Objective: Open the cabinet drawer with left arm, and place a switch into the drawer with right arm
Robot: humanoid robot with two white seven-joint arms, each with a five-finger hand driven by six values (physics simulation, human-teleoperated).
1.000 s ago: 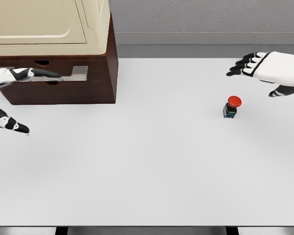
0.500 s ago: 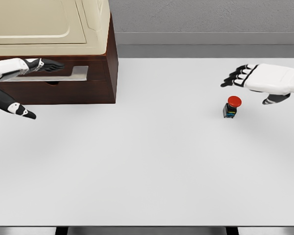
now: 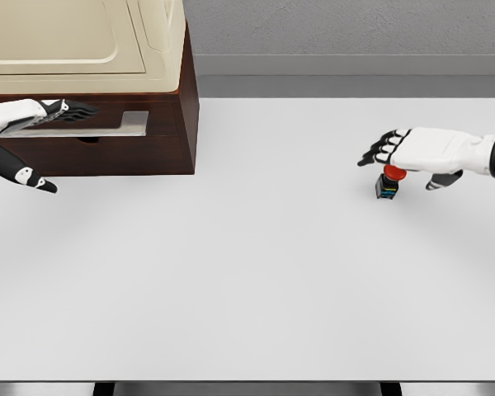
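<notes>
Our left hand [image 3: 25, 132], fingers spread, sits at the drawer [image 3: 91, 125] front; right hand [image 3: 408, 153] spread above the switch [image 3: 388, 186] on the desk [image 3: 256, 272].

Open right hand [image 3: 406, 153] hovers over the red-capped switch [image 3: 388, 183].

A small switch [image 3: 387, 185], red-capped on a dark base, stands upright at the right. The dark wooden cabinet drawer [image 3: 99, 132] is seen at the upper left.
</notes>
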